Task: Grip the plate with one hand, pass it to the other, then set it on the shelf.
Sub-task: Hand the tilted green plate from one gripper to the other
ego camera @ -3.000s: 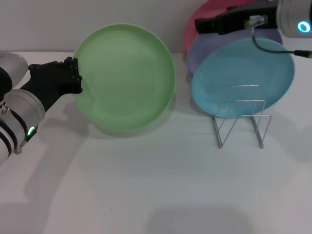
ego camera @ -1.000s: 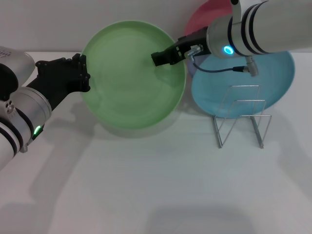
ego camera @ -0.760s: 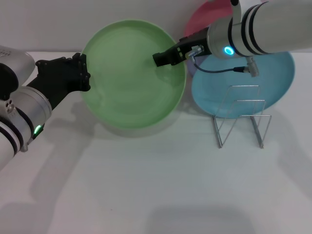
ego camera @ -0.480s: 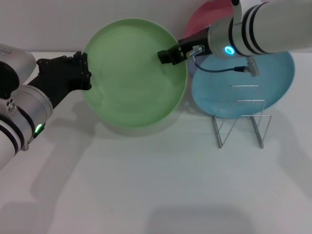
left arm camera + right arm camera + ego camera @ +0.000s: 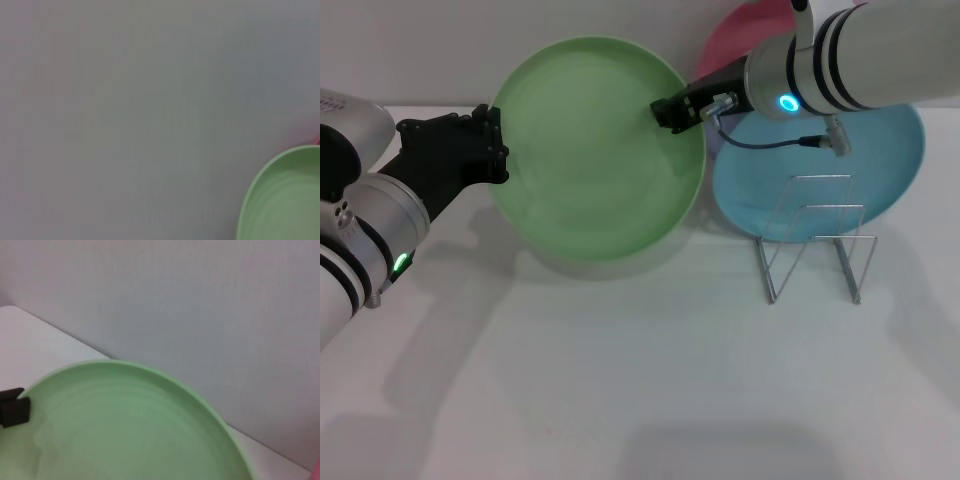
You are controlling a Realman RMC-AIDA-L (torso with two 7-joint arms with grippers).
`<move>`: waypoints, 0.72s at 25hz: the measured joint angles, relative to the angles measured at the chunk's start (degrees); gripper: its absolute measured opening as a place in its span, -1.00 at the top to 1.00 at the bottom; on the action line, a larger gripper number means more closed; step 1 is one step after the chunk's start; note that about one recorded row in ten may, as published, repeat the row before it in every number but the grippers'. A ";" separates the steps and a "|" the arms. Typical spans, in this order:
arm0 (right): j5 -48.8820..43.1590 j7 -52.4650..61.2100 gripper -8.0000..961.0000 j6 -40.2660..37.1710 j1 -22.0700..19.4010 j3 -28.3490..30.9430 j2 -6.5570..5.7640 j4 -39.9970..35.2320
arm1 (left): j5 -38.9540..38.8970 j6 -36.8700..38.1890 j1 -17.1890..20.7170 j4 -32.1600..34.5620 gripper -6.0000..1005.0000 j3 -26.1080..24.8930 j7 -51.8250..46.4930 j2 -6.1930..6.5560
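White counter [image 5: 650, 390] against a plain grey wall. Green plate [image 5: 597, 150] held up off the counter, tilted to face the camera, so its far rim is free for the other arm. Left gripper [image 5: 480, 148] has its fingers clamped on the plate's left rim, carrying it. Right gripper [image 5: 670, 110] sits at the upper right rim, reaching in for the handover; cannot tell whether its fingers are apart or closed on the rim. Blue plate [image 5: 840, 160] stands in the wire rack [image 5: 815, 240], behind its front slots, with a pink one [image 5: 745, 30] behind that. Front rack slots are empty and upright, well right of the green plate, waiting for it. Handover looks underway, not finished.
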 joint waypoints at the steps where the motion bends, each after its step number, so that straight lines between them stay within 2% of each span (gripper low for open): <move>1: -0.32 -0.22 0.14 0.15 0.09 -0.03 -0.01 -0.03 | 0.00 0.02 0.04 0.00 0.75 0.02 -0.04 0.00; 4: -2.30 -2.26 0.28 0.44 0.18 -1.58 0.00 0.20 | 0.00 0.08 0.08 0.00 0.75 0.08 -0.21 0.02; 9: -5.87 -1.93 0.65 0.21 -0.46 -4.72 0.14 2.43 | 0.02 0.52 0.10 -0.05 0.74 0.32 -0.19 0.05; 12: -6.43 -1.66 0.79 0.25 -1.14 -5.03 0.15 3.73 | 0.28 1.99 0.38 -0.19 0.73 1.36 0.18 0.08; 18: -6.58 -1.63 0.79 -0.14 -2.30 -5.29 0.29 5.68 | 0.76 3.93 0.93 -0.67 0.73 3.14 0.27 0.05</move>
